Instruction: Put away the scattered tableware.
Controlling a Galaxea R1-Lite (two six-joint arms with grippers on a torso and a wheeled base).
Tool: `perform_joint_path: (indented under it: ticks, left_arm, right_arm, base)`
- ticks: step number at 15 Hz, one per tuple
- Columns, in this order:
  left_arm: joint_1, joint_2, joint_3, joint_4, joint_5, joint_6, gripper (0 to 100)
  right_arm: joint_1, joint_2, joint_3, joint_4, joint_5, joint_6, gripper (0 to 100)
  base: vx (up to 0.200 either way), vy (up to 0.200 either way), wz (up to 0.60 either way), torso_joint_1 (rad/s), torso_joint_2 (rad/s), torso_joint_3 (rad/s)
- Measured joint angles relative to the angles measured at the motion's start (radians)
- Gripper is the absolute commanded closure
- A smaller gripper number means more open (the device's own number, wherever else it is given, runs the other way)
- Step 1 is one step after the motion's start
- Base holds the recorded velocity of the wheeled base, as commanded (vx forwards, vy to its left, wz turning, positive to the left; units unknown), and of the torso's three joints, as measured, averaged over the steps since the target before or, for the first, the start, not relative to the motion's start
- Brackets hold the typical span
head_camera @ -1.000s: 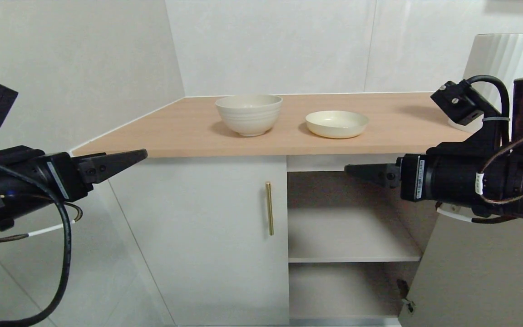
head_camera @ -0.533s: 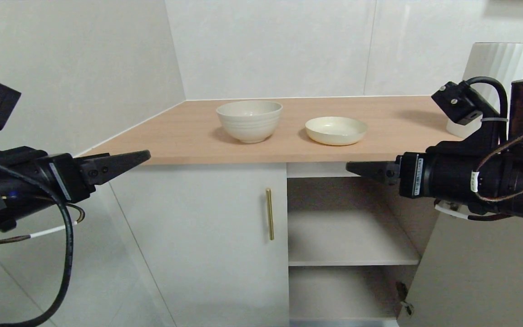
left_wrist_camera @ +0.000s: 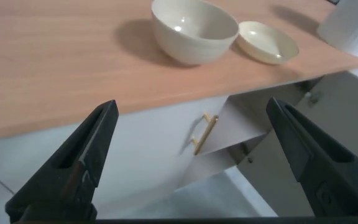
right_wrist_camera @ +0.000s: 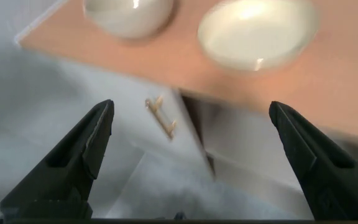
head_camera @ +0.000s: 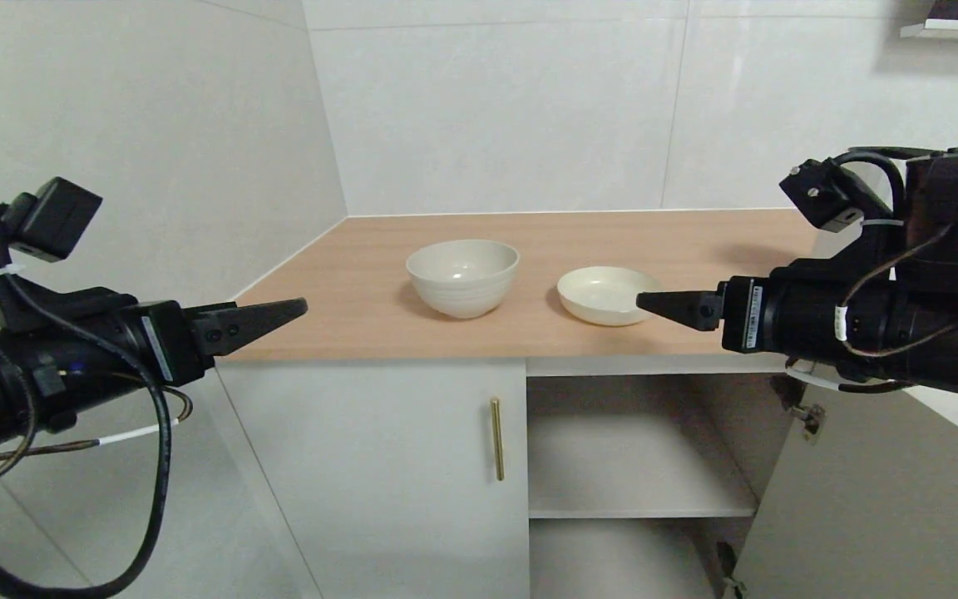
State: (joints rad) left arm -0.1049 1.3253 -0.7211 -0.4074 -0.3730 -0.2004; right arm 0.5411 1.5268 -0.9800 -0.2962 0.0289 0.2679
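L arm is held out level on the robot's left, forearm pointing fwd and slightly inward. Its gripper (head_camera: 296, 309) hangs in the air just off the front-left corner of the counter (head_camera: 362, 283). Fingers are spread wide w/ nothing between them. R arm mirrors it on the other side, also horizontal. The R gripper (head_camera: 645, 302) tip lines up w/ the right edge of the dish (head_camera: 599, 291) in head view. Its fingers are wide apart too, and the dish isn't between them.

Bowl (head_camera: 462, 277) and dish sit upright, mouths up, side by side near mid counter, not touching, bowl to the left. Both are round, so no long axis.
- Bowl: deep, cream, glossy, faint horizontal ridges on the outer wall.
- Dish: shallow, pale cream, smooth, low rim.

Counter top is matte wood-grain. Below is a white cabinet:
- L door (head_camera: 379, 466) is shut, w/ a slim vertical brass handle (head_camera: 496, 427).
- R door (head_camera: 861, 499) is swung open, showing a white shelf (head_camera: 637, 491) inside.
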Motion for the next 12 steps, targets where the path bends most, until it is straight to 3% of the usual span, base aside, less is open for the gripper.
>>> perform_joint_path:
  ticks: [4, 8, 10, 12]
  left_arm:
    - [-0.018, 0.042, 0.000, -0.027, 0.001, -0.039, 0]
    - [-0.054, 0.101, -0.031, -0.058, 0.015, -0.120, 0]
    - [-0.079, 0.145, -0.084, -0.043, 0.054, -0.154, 0]
    - [-0.105, 0.206, -0.207, 0.033, 0.138, -0.194, 0]
  right_arm:
    - [-0.039, 0.056, 0.001, -0.046, 0.001, -0.013, 0]
    - [-0.051, 0.104, -0.003, -0.112, 0.005, -0.030, 0]
    - [-0.070, 0.150, -0.006, -0.201, 0.005, -0.051, 0]
    - [-0.091, 0.207, -0.055, -0.196, -0.009, -0.056, 0]
  base:
    - [0.000, 0.000, 0.00, 0.196, -0.47, -0.280]
    - [0.000, 0.000, 0.00, 0.198, -0.46, -0.261]
    - [0.000, 0.000, 0.00, 0.068, -0.17, -0.098]
    - [0.000, 0.000, 0.00, 0.016, -0.03, -0.023]
